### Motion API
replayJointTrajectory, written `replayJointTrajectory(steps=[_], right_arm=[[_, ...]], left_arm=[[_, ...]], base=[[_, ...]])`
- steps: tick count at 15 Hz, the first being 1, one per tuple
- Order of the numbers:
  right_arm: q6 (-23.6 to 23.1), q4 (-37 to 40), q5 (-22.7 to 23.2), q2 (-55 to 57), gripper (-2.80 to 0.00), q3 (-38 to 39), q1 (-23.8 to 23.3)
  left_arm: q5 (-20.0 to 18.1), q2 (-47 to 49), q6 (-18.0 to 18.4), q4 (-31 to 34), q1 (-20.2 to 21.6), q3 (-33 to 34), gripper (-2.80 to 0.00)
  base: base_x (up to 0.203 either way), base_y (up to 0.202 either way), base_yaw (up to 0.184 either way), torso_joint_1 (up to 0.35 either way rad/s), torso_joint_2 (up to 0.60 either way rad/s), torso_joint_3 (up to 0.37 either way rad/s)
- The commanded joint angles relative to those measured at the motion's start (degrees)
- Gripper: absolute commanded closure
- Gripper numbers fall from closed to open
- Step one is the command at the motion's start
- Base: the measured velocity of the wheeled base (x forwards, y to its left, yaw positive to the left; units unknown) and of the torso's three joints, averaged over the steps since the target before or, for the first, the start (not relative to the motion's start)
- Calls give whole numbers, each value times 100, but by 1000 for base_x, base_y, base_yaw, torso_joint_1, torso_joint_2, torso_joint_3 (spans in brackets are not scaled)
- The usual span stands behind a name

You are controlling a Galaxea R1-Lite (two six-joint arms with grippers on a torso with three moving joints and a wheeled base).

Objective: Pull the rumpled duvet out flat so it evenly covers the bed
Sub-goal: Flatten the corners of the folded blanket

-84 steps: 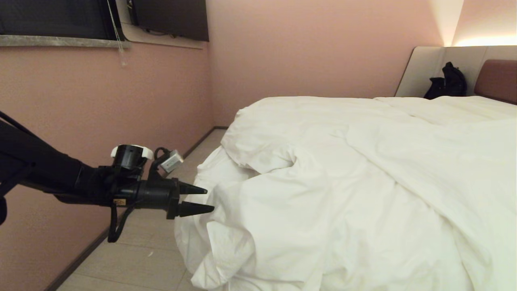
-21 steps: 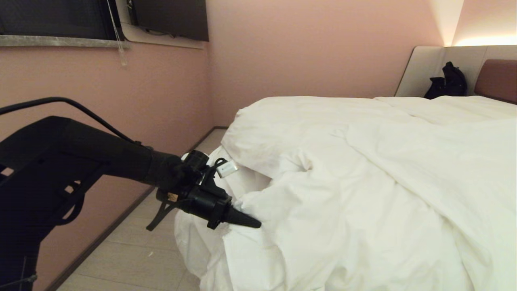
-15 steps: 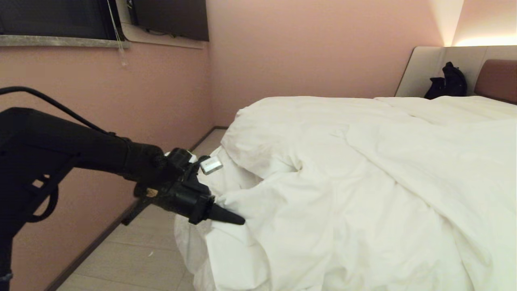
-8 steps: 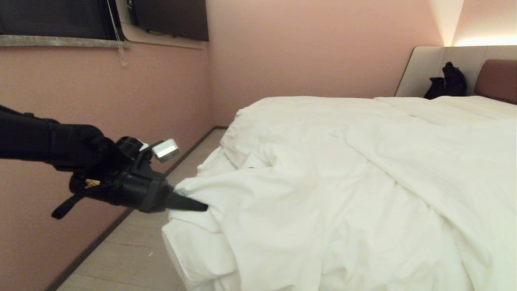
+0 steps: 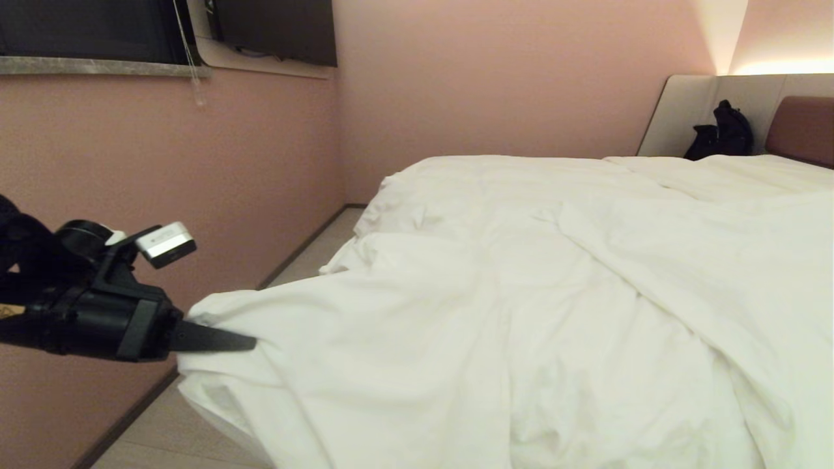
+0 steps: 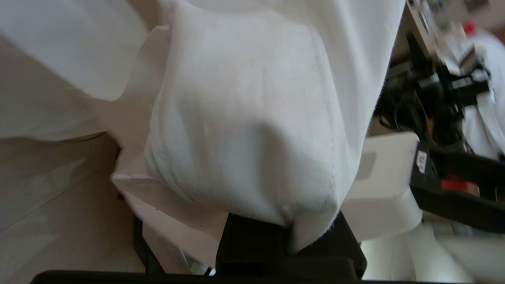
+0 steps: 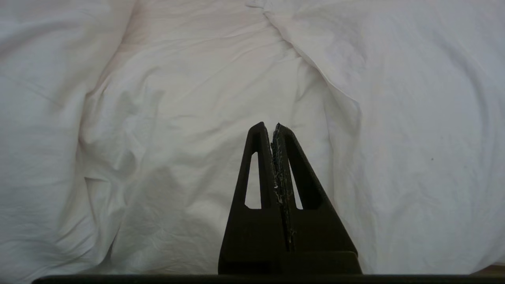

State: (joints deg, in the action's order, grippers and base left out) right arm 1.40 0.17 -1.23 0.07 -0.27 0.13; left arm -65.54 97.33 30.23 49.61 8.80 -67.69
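Left gripper [image 5: 251,341] clenched on duvet [image 5: 456,312] corner beside the bed [image 5: 798,127]; thin pinch could slip if pulled harder.

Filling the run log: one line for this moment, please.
phase: pulling duvet corner off bed side | left gripper: shut on duvet | right gripper: shut, empty, above duvet

Dim, warm-lit room, glow from the far right corner
A light strip above the headboard [image 5: 801,130] glares pale; the duvet [image 5: 521,312] shows soft shadowed folds; the left wrist view is motion-blurred at its edge
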Motion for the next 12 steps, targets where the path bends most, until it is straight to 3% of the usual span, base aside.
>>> replayJointTrajectory(steps=[1,12], right_arm=[[0,0,0,1,0,0,12],[0,0,0,1,0,0,4]], left_arm=[[-24,-462,17,21,535,270,0],[435,-2353,10,-31,3329,1985,0]], base=[[0,0,0,0,0,0],[0,0,0,0,0,0]])
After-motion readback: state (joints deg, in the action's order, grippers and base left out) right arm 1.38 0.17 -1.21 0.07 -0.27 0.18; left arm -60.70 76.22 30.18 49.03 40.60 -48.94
